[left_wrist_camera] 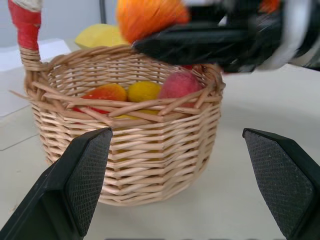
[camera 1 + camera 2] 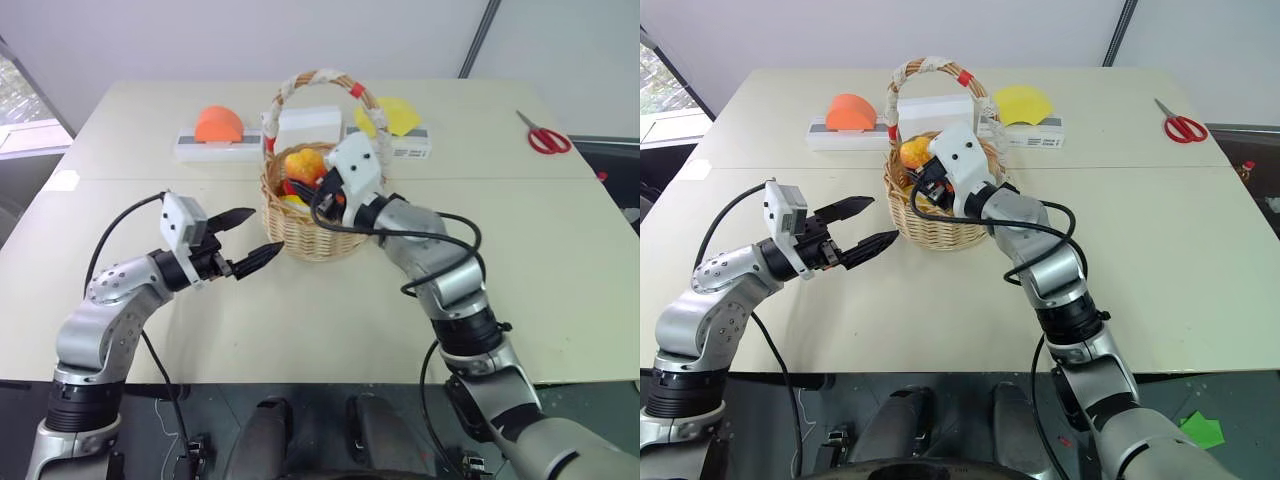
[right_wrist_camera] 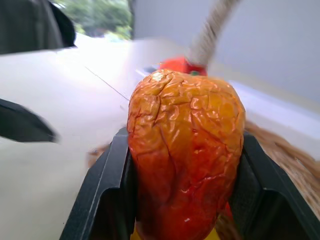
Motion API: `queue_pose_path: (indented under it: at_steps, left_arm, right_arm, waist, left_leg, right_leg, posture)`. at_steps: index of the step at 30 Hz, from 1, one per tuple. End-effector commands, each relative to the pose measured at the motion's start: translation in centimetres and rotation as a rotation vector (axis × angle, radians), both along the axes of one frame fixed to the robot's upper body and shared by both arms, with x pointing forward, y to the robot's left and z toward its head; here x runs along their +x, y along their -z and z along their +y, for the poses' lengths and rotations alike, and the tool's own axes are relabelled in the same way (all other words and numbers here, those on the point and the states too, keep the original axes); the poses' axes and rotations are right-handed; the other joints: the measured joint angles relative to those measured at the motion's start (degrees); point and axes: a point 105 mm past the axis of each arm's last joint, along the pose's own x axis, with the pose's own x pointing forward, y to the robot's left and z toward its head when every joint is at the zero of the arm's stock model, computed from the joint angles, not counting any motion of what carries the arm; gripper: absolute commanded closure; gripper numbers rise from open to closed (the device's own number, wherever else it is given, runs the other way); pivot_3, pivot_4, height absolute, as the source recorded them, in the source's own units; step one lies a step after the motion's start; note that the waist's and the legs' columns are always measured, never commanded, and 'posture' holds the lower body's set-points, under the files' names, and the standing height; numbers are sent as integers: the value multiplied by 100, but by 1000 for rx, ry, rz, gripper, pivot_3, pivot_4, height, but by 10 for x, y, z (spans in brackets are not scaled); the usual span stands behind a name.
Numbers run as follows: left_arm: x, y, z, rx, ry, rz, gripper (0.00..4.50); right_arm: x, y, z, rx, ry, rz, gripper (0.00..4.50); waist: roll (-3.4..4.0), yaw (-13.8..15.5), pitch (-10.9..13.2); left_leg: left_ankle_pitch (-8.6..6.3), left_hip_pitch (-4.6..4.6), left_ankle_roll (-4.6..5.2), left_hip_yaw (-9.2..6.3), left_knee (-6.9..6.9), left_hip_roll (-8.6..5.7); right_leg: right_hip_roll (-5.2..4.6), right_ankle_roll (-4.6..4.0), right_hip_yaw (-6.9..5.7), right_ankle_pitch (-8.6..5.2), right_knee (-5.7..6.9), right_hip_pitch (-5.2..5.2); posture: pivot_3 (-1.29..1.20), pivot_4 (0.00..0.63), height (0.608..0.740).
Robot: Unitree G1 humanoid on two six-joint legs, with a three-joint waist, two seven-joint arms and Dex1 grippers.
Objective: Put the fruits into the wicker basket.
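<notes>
On the pale table (image 2: 300, 320) in front of you, work from the biggest thing down. The wicker basket (image 2: 310, 225) stands upright near the table's middle, its cloth-wrapped handle arching over it, with a white box just behind it and two half-domes on white bases, one orange (image 2: 218, 124) and one yellow (image 2: 392, 115), to either side of that box. Red scissors (image 2: 545, 136) lie well apart at the far right.

Your right gripper (image 2: 322, 190) reaches over the basket's rim, clamped on a red-orange fruit (image 3: 186, 150), which sits upright between the two black fingers. Your left gripper (image 2: 245, 240) hovers just beside the basket's near left wall, jaws wide apart and holding nothing.

As for progress, you look close to done: fruits already lie inside the basket, and no loose fruit shows on the table, so the held one may be the last. What remains, by my reading, is to lower it past the rim and let go.

The views differ usefully. The left wrist view looks over the rim and shows you three pieces inside: an orange-red one (image 1: 102, 93), a yellow one (image 1: 143, 91) and a pinkish-red one (image 1: 179, 85). The head views hide most of that behind your right hand. The right wrist view alone gives you the grip itself, both pads pressed on the fruit's flanks.
</notes>
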Motion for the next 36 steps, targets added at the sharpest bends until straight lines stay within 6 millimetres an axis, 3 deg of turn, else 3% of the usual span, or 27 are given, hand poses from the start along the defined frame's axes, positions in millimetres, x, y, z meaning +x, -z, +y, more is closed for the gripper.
queue_pose_path:
  at_steps: [1, 3, 7, 12, 17, 24, 27, 32, 33, 35, 36]
  left_arm:
    - [-7, -11, -3, -10, -1, -60, 0]
    - [-6, -10, -2, -16, -7, -59, 0]
    - [-4, -9, -2, -22, -10, -54, 0]
    - [-3, -8, -4, -32, 5, -46, 0]
    - [1, -7, -8, -35, 33, -35, 0]
    - [3, -8, -17, -46, 61, -39, 0]
    - [0, -8, -19, -47, 65, -41, 0]
    - [0, -8, -18, -48, 60, -41, 0]
    - [0, -8, -18, -48, 59, -41, 0]
    - [0, -8, -19, -49, 60, -41, 0]
    - [0, -8, -20, -52, 64, -40, 0]
  right_arm:
    - [0, -25, 2, 46, -4, -86, 852]
    - [-13, -35, 6, 46, -67, -149, 93]
    - [-50, -43, -6, 55, -233, -210, 93]
    - [-77, -25, -49, 76, -253, -100, 93]
    - [-58, -8, -90, 99, -37, -20, 93]
    - [-4, 0, -104, 142, 218, -21, 93]
    - [2, -2, -102, 171, 214, -22, 1388]
    - [-1, -7, -100, 200, 185, -41, 4124]
    - [-1, -9, -101, 205, 186, -46, 4389]
    - [-3, -13, -106, 219, 203, -63, 4372]
    - [-3, -16, -120, 224, 251, -85, 4372]
  waist:
    - [1, -5, 0]
    - [2, -15, 1]
    - [2, -6, 1]
    - [1, 23, 1]
    - [3, -37, 2]
    - [3, -56, 2]
    - [3, -28, 2]
    - [4, -1, 2]
    - [4, -3, 2]
    - [4, -3, 2]
    - [4, -3, 2]
  left_leg:
    - [0, -1, 0, 0, -1, 1]
    - [0, -1, 0, 0, -2, 2]
    - [0, -1, 1, -1, -2, 3]
    - [-4, -2, 7, -9, 2, 2]
    - [-4, 15, 7, 3, 0, 11]
    - [-2, 21, 5, 9, 0, 13]
    - [-2, 19, 5, 8, -2, 13]
    - [-2, 15, 6, 7, -3, 9]
    - [-2, 15, 6, 7, -3, 8]
    - [-2, 15, 6, 7, -3, 9]
    - [-2, 15, 6, 7, -3, 9]
  right_leg:
    - [2, 0, 0, 0, 0, -2]
    - [3, 0, 0, 0, 1, -4]
    - [6, 0, -4, 0, 3, -2]
    - [1, 1, -9, 0, -13, 14]
    - [11, 1, -5, 0, -7, 17]
    - [17, 0, -1, -1, 2, 17]
    - [17, 0, -1, -1, 2, 15]
    - [11, 0, -2, -1, -2, 15]
    - [11, 0, -1, -1, -2, 15]
    - [12, 0, -2, -1, -2, 15]
    - [12, 0, -2, -1, -2, 15]
  posture:
    - [0, 150, 740]
    - [0, 150, 740]
    - [0, 150, 740]
    - [0, 150, 740]
    - [0, 150, 740]
    - [0, 150, 740]
    - [0, 150, 740]
    - [0, 150, 740]
    - [0, 150, 740]
    - [0, 150, 740]
    - [0, 150, 740]
